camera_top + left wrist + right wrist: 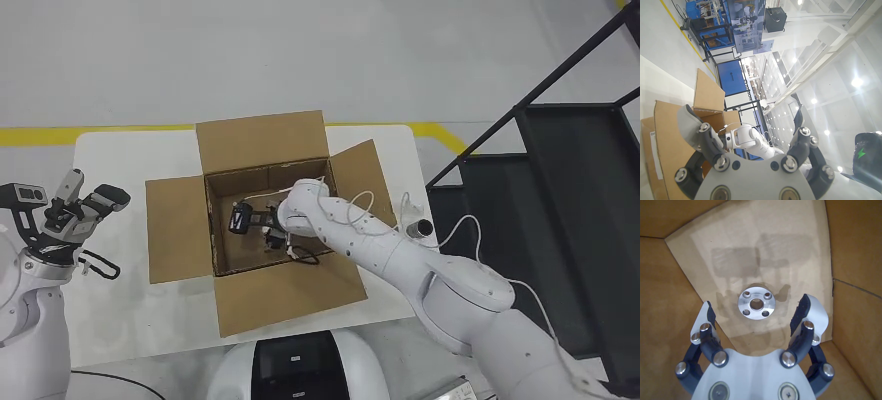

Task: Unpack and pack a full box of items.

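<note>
An open cardboard box [180,230] stands on the white table [120,160] with all flaps folded out. My right arm reaches down inside it. On the box floor [772,247] lies a round silver metal flange [756,303] with a centre hole and several small holes. My right gripper [755,311] hangs open just above the flange, its black pads [797,313] on either side, touching nothing. My left gripper [85,205] is raised off the table's left edge, open and holding nothing, pointing toward the box [674,136].
Brown box walls [857,256] close in around the right gripper. A dark metal staircase [560,190] stands to the right of the table. A yellow floor line [100,130] runs behind the table.
</note>
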Robot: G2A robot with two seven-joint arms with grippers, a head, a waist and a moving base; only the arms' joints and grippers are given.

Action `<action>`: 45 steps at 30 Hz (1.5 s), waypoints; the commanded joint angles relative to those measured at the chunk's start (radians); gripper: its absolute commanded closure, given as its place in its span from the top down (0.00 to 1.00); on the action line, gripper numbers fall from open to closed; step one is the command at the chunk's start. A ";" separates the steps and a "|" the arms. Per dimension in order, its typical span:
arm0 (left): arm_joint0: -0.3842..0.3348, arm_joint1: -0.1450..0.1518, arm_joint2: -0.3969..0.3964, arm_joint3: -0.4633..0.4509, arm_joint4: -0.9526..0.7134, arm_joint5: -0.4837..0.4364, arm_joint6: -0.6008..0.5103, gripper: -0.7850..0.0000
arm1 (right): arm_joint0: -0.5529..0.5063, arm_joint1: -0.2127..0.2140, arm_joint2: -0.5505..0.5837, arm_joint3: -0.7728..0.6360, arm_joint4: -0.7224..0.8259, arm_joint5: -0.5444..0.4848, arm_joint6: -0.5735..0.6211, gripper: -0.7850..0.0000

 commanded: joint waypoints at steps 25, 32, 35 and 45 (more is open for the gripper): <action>0.000 0.000 0.000 0.000 0.000 0.000 0.000 1.00 | 0.056 -0.141 -0.025 0.261 0.019 -0.068 -0.032 0.00; 0.000 0.000 0.000 0.000 0.000 0.000 0.000 1.00 | 0.073 -0.146 -0.016 0.246 -0.010 -0.052 -0.015 0.00; 0.000 0.000 0.000 0.000 0.000 0.000 0.000 1.00 | 0.085 -0.137 -0.004 0.212 -0.025 -0.048 0.009 0.00; 0.000 0.000 0.000 0.000 0.000 0.000 0.000 1.00 | 0.047 -0.001 0.167 -0.102 -0.048 -0.110 0.059 0.00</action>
